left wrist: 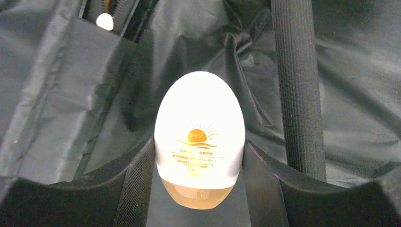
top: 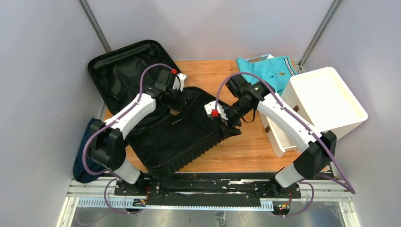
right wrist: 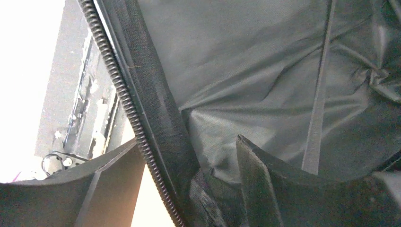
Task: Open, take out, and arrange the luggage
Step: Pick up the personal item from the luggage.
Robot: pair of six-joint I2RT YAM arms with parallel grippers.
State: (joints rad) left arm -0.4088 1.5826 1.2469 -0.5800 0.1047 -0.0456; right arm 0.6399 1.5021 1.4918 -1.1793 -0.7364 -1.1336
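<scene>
The luggage (top: pixel 189 146) is a black ribbed suitcase lying open on the wooden table, its lid (top: pixel 120 71) flat at the back left. My left gripper (top: pixel 182 99) reaches into the lined half. In the left wrist view that gripper (left wrist: pixel 199 142) is shut on a white egg-shaped sunscreen bottle (left wrist: pixel 198 113) with an amber cap, both fingers pressing its sides. My right gripper (top: pixel 231 124) is at the suitcase's right rim. In the right wrist view its jaws (right wrist: pixel 188 142) stand open, straddling the zipper edge (right wrist: pixel 142 109) beside the black lining (right wrist: pixel 265 71).
A white stacked drawer unit (top: pixel 326 99) stands at the right, with one drawer (top: pixel 279 137) pulled out. Teal cloth (top: pixel 267 68) lies behind it. A dark blue bundle (top: pixel 84 158) hangs at the table's left edge. A black elastic strap (left wrist: pixel 295 85) crosses the lining.
</scene>
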